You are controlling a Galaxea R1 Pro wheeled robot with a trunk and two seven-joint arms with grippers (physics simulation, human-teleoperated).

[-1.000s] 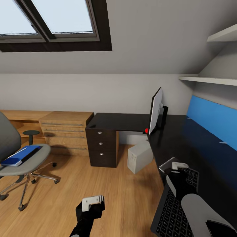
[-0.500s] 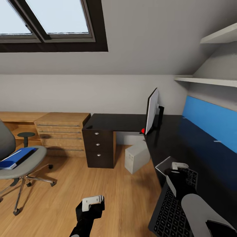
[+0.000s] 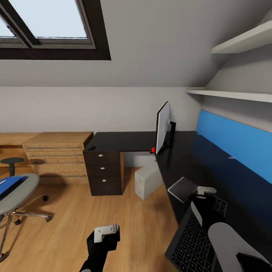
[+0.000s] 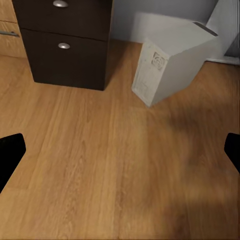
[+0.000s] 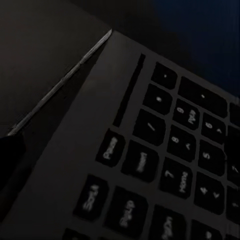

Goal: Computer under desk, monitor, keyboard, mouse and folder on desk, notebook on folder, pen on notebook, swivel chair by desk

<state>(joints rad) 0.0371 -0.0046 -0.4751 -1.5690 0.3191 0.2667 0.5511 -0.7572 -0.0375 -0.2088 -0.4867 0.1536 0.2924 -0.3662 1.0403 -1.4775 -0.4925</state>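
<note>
The glossy black desk [image 3: 204, 158] runs along the right, with the monitor [image 3: 163, 127] standing edge-on at its corner. Under the desk, tilted on the floor, is the pale computer [image 3: 147, 180] [image 4: 170, 60]. My right gripper [image 3: 206, 192] is open over the dark keyboard [image 3: 190, 241] [image 5: 165, 165], which hangs slanted past the desk's front edge. Just beside it lies the flat grey notebook [image 3: 182, 189]. A small black mouse [image 3: 90, 147] rests on the desk's far end. At the left edge, the swivel chair [image 3: 17, 190] carries the blue folder [image 3: 5, 186]. My left gripper [image 3: 107, 231] [image 4: 120, 155] hangs open over the floor.
A dark drawer unit [image 3: 102, 172] [image 4: 65, 45] supports the desk's far end, with light oak drawers [image 3: 56, 156] to its left. White shelves [image 3: 230, 94] sit above a blue back panel [image 3: 234, 139]. Wood floor [image 3: 75, 215] stretches between chair and desk.
The whole view has swung right, so chair, drawers and monitor have slid left in the picture. Both arms keep their place in the view.
</note>
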